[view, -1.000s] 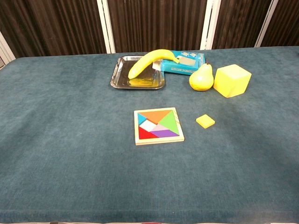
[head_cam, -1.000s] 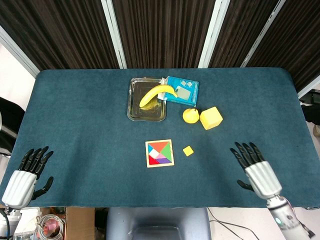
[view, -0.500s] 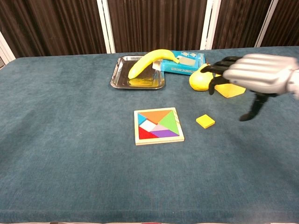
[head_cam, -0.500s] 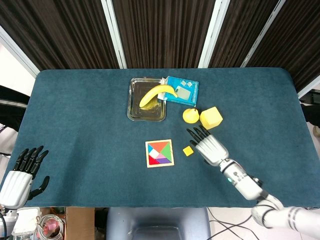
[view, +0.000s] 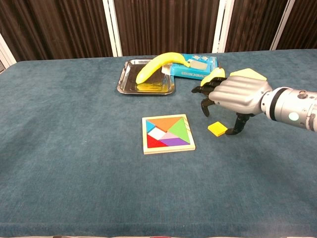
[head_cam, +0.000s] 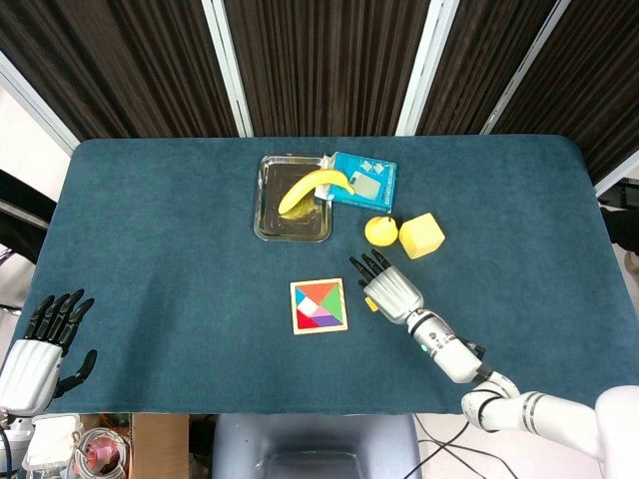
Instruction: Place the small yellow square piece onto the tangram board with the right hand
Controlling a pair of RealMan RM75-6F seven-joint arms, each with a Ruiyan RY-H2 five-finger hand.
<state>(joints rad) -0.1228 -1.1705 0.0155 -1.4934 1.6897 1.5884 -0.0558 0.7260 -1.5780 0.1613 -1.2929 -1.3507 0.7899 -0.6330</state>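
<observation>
The small yellow square (view: 217, 129) lies flat on the blue cloth, just right of the tangram board (view: 169, 150). My right hand (view: 237, 96) hovers over the square with fingers spread, holding nothing. Its thumb (view: 237, 127) points down close beside the square's right edge. From the head view the right hand (head_cam: 387, 288) covers most of the square, and only a yellow sliver (head_cam: 369, 304) shows by the board (head_cam: 319, 331). My left hand (head_cam: 42, 346) rests open off the table's near left corner.
Behind the hand sit a yellow pear (head_cam: 379, 231) and a yellow cube (head_cam: 421, 236). Further back a metal tray (view: 120, 82) holds a banana (view: 158, 63), which leans on a blue box (view: 198, 66).
My right hand has come in from the near right edge to above the yellow square and lowered, thumb now beside it. The left hand has stayed about where it was. The square has not moved.
</observation>
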